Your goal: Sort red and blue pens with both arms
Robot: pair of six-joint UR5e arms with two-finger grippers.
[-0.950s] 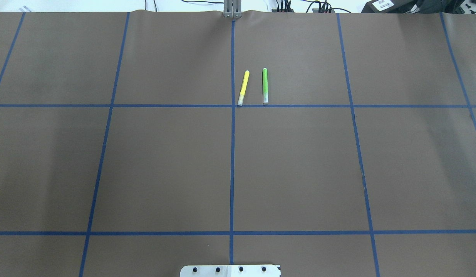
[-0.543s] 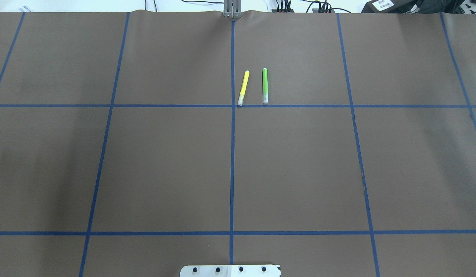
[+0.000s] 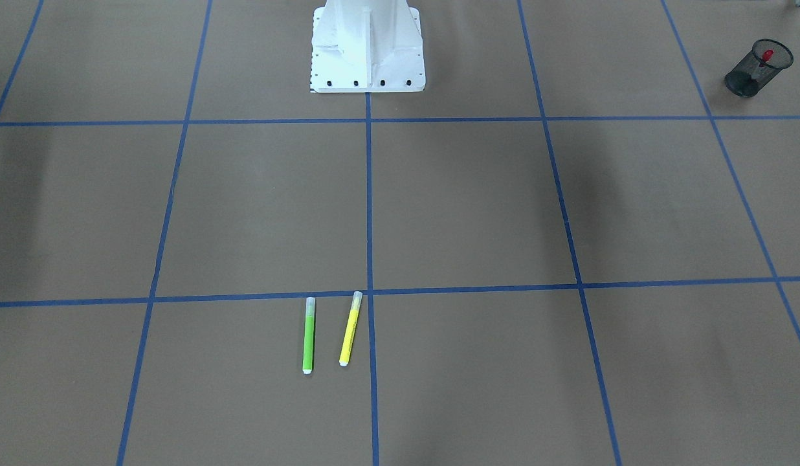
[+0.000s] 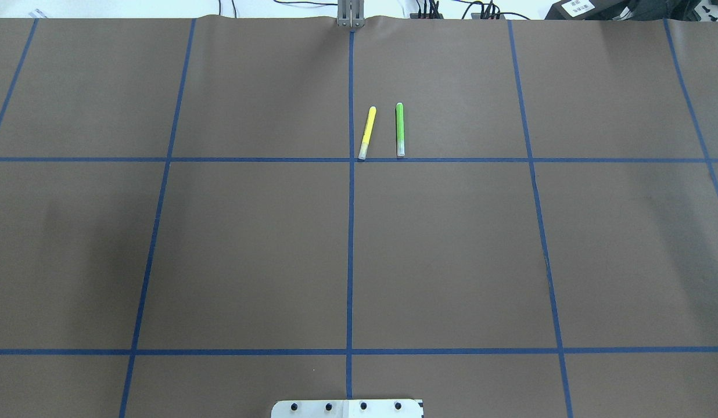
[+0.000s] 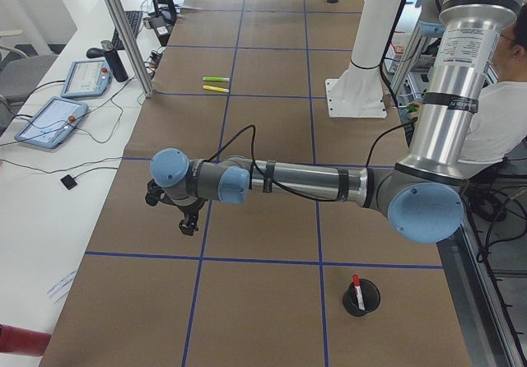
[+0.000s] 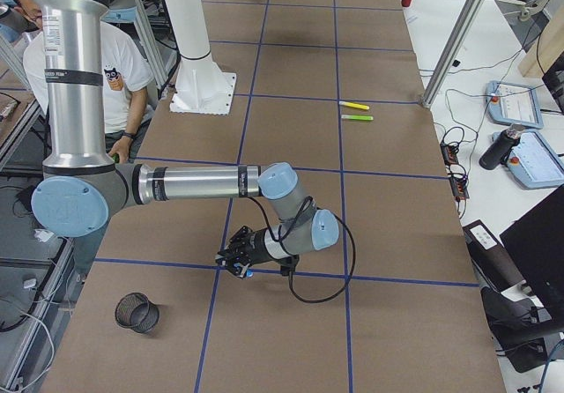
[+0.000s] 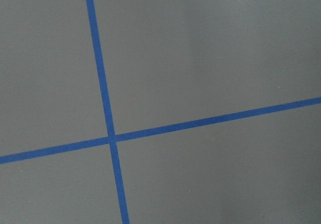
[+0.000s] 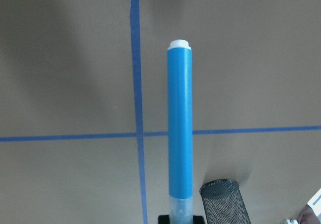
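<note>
since the red pen (image 3: 767,55) already stands in the left mesh cup (image 3: 744,81), by the corner where the worktop's (image 4: 452,261) left end meets the robot's edge, half of the sort looks done. the blue pen (image 8: 179,128) is the half left. it is clamped in the right hand (image 6: 236,261), taken at its clear-cap end, with the blue barrel and white end sticking out ahead in the right wrist view. the pen is held in the air above a crossing of blue tape lines (image 8: 136,133) toward the worktop's right end. the right mesh cup (image 8: 223,201) stands near that spot, by the corner of the right end and the robot's edge, and the pen is not yet in it. what remains, by the look of it, is to carry the pen over the rim and let it drop in. the left hand (image 5: 188,219) hangs low over the worktop toward the left end, nearer the operators' edge and well apart from its cup. only the left side view shows it, with its fingers wide apart. the yellow marker (image 4: 367,132) and green marker (image 4: 400,129) lie side by side, not touching, near the middle of the operators' edge, and are probably meant to stay put.
</note>
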